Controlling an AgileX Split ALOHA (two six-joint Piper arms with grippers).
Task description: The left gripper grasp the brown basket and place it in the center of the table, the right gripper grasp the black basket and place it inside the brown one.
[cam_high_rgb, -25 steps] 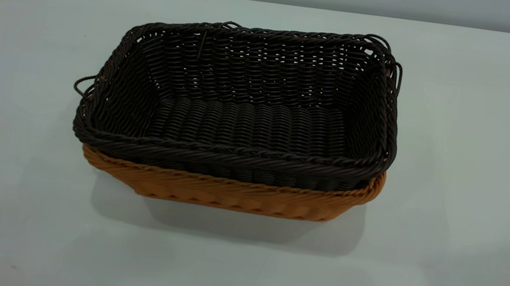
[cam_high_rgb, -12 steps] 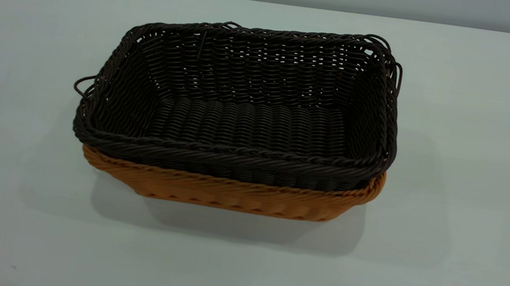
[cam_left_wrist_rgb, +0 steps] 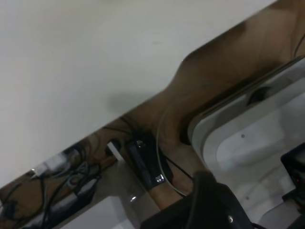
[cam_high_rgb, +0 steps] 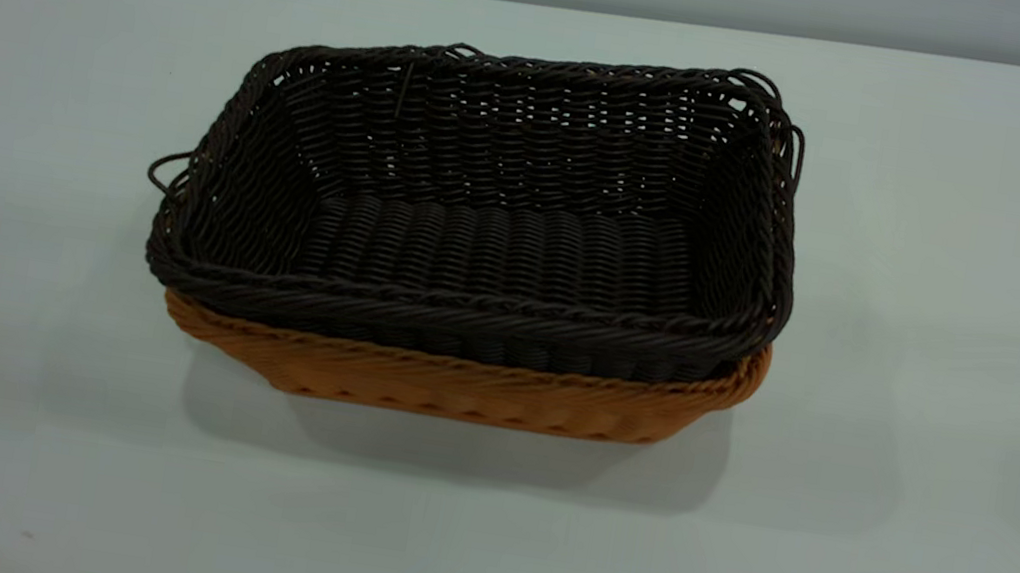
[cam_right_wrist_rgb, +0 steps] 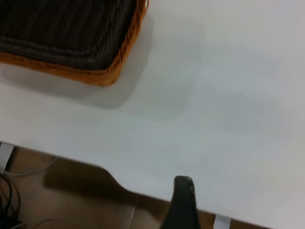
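Note:
The black basket (cam_high_rgb: pixel 491 213) sits nested inside the brown basket (cam_high_rgb: pixel 465 386) at the middle of the white table (cam_high_rgb: pixel 936 411). Only the brown basket's near wall and rim show below the black rim. Neither arm shows in the exterior view. In the right wrist view a corner of both baskets (cam_right_wrist_rgb: pixel 102 62) shows, and the right gripper (cam_right_wrist_rgb: pixel 183 202) is apart from them, near the table's edge, holding nothing. In the left wrist view the left gripper (cam_left_wrist_rgb: pixel 214 205) is a dark blurred shape off the table's edge, above the floor, with no basket in sight.
The left wrist view shows the table's edge (cam_left_wrist_rgb: pixel 143 102), brown floor with cables and a power strip (cam_left_wrist_rgb: pixel 62 186), and a white-grey frame (cam_left_wrist_rgb: pixel 248 138). Bare tabletop surrounds the baskets on every side.
The baskets have not moved. Faint shadows on the near part of the table have faded away.

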